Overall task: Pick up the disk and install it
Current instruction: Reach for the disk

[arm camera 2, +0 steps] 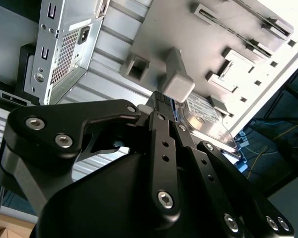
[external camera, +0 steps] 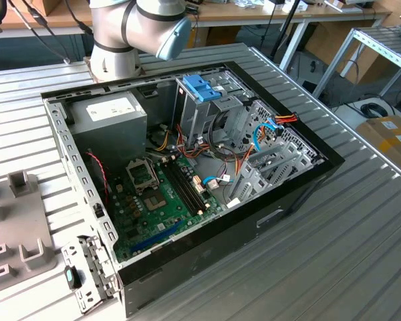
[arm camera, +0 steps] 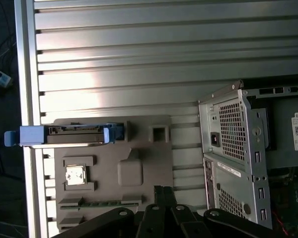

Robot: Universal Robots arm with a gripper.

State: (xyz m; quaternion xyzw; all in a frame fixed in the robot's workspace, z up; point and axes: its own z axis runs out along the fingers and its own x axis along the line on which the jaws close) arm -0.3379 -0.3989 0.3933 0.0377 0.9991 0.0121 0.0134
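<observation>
**Entry: disk in holder, uninstalled; hazards noted**

- Grey plastic fixture plate with raised pegs and slots (external camera: pixel 13 227): at the exterior view's left, on the ribbed metal table (external camera: pixel 321 267).
- Silver-metal, blue-framed rectangular disk (arm camera: pixel 64 135): stands on edge in a slot of the plate. One blue end reaches past the table's rim, and a skewed pull would likely tip it over the side.
- Black linkage gripper (arm camera: pixel 164 190): over the plate, apart from the disk. Its jaws look closed on nothing and would come down beside the disk if lowered like this. The upright grey peg (arm camera 2: pixel 176 79) nearby is a collision risk.
- Open black computer case (external camera: pixel 287 200).
- Metal drive cage (external camera: pixel 207 117): beside loose red and orange cables (external camera: pixel 214 157), a probable snag on insertion.
</observation>
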